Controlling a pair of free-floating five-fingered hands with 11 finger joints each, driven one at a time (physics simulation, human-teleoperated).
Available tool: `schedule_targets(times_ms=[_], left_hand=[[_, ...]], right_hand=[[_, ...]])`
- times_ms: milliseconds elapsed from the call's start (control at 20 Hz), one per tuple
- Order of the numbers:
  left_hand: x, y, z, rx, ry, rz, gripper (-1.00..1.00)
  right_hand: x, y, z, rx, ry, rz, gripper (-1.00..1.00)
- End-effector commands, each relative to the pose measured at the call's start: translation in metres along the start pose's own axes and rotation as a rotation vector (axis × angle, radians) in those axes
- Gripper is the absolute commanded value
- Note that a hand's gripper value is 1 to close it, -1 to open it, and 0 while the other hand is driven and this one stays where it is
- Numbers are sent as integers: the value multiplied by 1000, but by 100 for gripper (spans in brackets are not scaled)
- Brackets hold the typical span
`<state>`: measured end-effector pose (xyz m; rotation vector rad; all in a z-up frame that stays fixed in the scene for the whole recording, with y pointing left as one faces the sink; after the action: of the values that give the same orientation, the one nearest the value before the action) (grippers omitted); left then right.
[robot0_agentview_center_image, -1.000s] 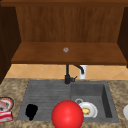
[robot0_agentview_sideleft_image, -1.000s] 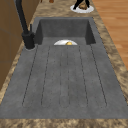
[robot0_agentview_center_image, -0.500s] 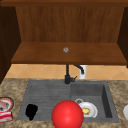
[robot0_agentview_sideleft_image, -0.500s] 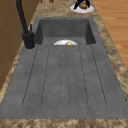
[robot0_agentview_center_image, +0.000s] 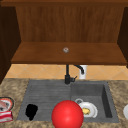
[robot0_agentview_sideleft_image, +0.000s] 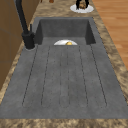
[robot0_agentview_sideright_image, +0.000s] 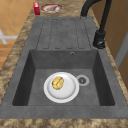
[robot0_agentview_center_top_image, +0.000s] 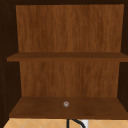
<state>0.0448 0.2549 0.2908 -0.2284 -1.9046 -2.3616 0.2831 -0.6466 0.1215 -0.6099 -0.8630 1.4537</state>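
Observation:
My left hand (robot0_agentview_center_image: 31, 111) hangs in the air at the lower left of the front view, over the draining board's near corner, fingers loose and holding nothing. A red ball (robot0_agentview_center_image: 67, 114) is beside it, low before the sink. Inside the sink basin (robot0_agentview_sideright_image: 37, 62) lies a white plate (robot0_agentview_sideright_image: 67, 91) carrying a yellow lump (robot0_agentview_sideright_image: 57, 83). At the counter's far right end, in the left side view, my right hand (robot0_agentview_sideleft_image: 79, 3) reaches down onto another white plate (robot0_agentview_sideleft_image: 87, 9), fingers curled round a small brown piece (robot0_agentview_sideleft_image: 82, 5).
A black faucet (robot0_agentview_center_image: 67, 75) stands behind the sink, a white upright strip on the wall behind it. On the left counter are a red box (robot0_agentview_sideright_image: 36, 8) and a plate of food (robot0_agentview_sideright_image: 51, 8). A small grey round thing (robot0_agentview_center_top_image: 66, 104) sits on the lower cabinet shelf (robot0_agentview_center_top_image: 37, 107).
The right hand over the far plate has shifted slightly. The left hand, ball and sink plate are as before.

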Motion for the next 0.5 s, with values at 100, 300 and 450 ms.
schedule_targets(times_ms=[100,300,450], left_hand=[[0,0,0,0,0,0,0],[0,0,0,0,0,0,0],[0,0,0,0,0,0,0]], right_hand=[[-12,6,12,-39,6,-24,100],[-17,8,17,-50,23,-30,100],[-19,6,20,-71,46,-21,100]])
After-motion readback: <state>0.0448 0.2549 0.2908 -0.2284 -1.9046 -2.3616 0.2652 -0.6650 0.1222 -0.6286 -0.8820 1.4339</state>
